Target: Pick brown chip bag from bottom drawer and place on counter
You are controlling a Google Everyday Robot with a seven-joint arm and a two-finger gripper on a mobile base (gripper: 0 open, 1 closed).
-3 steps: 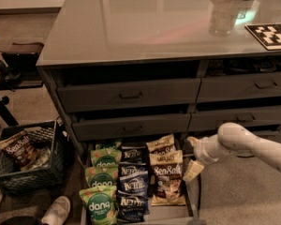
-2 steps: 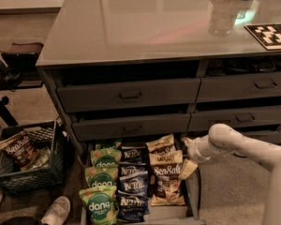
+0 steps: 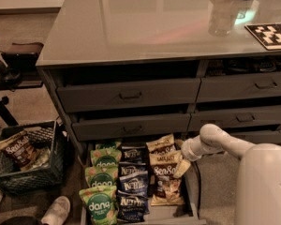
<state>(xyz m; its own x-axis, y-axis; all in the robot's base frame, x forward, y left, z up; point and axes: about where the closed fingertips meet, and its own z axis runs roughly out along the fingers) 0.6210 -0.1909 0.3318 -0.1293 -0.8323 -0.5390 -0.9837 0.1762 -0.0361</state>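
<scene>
Jaws-first, dipping the gripper point(image 3: 182, 167) into the right side of the bottom drawer point(image 3: 171, 213), its jaws parted wide, not pinched. Leaving green bags point(image 3: 101, 179) well left and blue bags point(image 3: 132, 186) between, nosing at the brown chip bag point(image 3: 164, 171) just left of the jaws, lying in its row. Awaiting grasping, raising and setting on the counter point(image 3: 131, 22) above.

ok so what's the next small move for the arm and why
Probably ease the gripper down onto the brown chip bag: it sits at that bag's right edge, over the bottom drawer, and the bag lies in its row.
</scene>
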